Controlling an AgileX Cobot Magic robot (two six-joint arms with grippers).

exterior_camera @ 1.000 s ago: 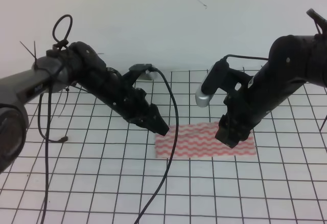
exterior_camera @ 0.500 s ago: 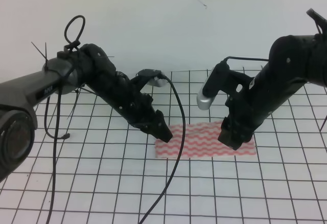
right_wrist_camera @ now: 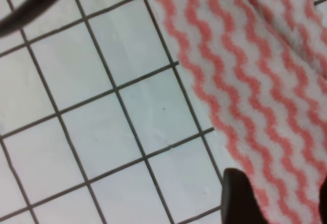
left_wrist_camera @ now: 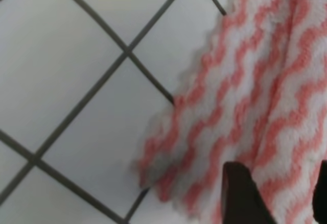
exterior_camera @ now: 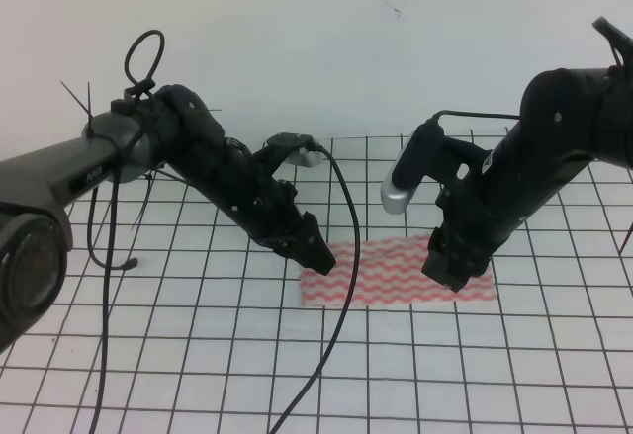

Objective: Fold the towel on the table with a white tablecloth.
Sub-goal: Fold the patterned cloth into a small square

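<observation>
pink-red + white stripes: the towel (exterior_camera: pixel 396 272) is lying flat as a long rectangle on the table with a white tablecloth (exterior_camera: pixel 198 355), a bit right of centre in the high view, its long sides running left-right along the grid lines.
grid cloth: thin black lines are crossing the white cloth all round the towel; the towel's scalloped edge is showing in the left wrist view (left_wrist_camera: pixel 245 106).
left gripper (exterior_camera: pixel 318 254): it's sitting low at the towel's upper left corner, tip just over the edge. one dark finger (left_wrist_camera: pixel 244 196) is showing over the stripes in the wrist view, w/ a second sliver at the frame's right edge and a gap between, so the jaws are looking apart, nothing clamped.
right gripper (exterior_camera: pixel 450 274): it's hanging over the towel's right part, near the bottom edge. wrist view is giving one dark finger (right_wrist_camera: pixel 239 198) by the towel's (right_wrist_camera: pixel 245 71) edge; can't tell if jaws are apart or together.
cable (exterior_camera: pixel 336 286): black, it's looping down from the left arm across the towel's left end.
</observation>
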